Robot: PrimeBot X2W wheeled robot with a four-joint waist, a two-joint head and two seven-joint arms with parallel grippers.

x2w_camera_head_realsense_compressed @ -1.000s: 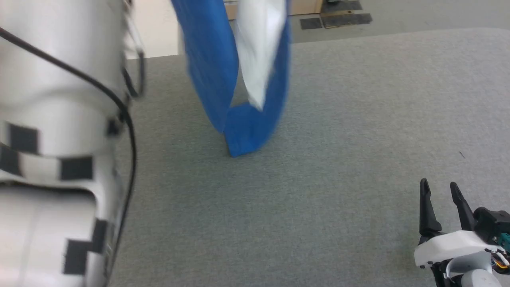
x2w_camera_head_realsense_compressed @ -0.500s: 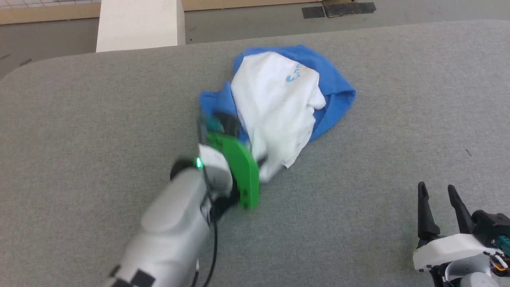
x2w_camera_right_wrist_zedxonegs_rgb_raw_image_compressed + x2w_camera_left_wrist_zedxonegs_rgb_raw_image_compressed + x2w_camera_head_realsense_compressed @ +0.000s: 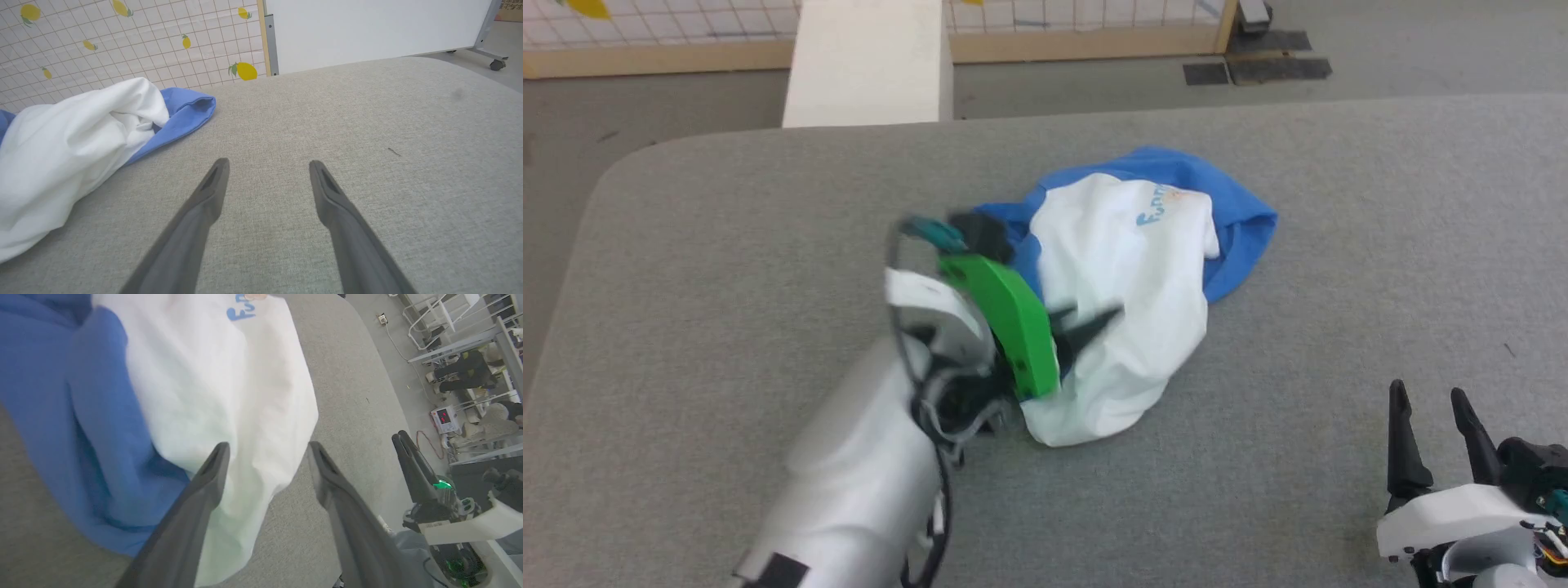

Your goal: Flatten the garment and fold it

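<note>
The garment (image 3: 1127, 278) lies crumpled in a heap at the middle of the grey table (image 3: 727, 245), white body on top, blue sleeves bunched at its far and right sides, the "Funny" print facing up. My left gripper (image 3: 1090, 325) hovers over the heap's near left side. In the left wrist view its jaws stand apart, left gripper (image 3: 269, 447) open, with the garment's white cloth (image 3: 212, 375) lying loose beneath the tips. My right gripper (image 3: 1427, 396) rests open at the near right, well apart from the garment (image 3: 73, 139); right gripper (image 3: 268, 163) has bare table between its fingers.
A white block (image 3: 866, 61) stands beyond the table's far edge, with dark floor mats (image 3: 1258, 69) to its right. The table's rounded corner (image 3: 613, 175) is at the far left. Bare cloth surface stretches right of the heap.
A second ago the garment hung in the air from my raised left arm. It has come down onto the table in a heap, and the left gripper has opened. The head view shifted too.
</note>
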